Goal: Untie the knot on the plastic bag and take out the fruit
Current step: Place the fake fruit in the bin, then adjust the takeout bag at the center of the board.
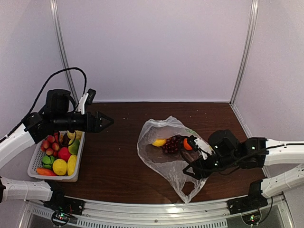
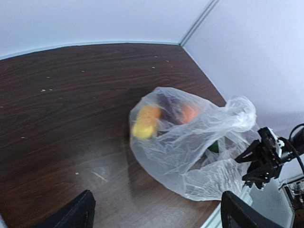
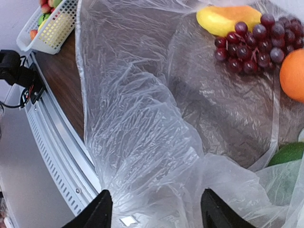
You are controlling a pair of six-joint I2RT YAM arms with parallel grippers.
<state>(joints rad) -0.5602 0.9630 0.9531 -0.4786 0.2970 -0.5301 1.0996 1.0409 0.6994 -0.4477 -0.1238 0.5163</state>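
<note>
— What sits furthest left of the plastic bag (image 1: pixel 161 164)?
— A white basket (image 1: pixel 33 164) full of fruit, well apart from the bag on the table (image 1: pixel 114 161). Nearer the bag, but still clear of it, hangs the left pincer (image 1: pixel 105 121). It is spread wide, carries nothing and points toward the bag.
— And the bag itself?
— It lies crumpled. At its far end, left to right, are a yellow mango (image 1: pixel 159 142), dark grapes (image 1: pixel 172 144) and an orange (image 1: pixel 187 144), with a green fruit (image 3: pixel 289 154) beside them.
— The right pincer (image 3: pixel 154 192)?
— It is at the bag's right edge, low over the near folds. Its fingers stand apart, with loose plastic between them that is not pinched. The fruit lies just beyond.
</note>
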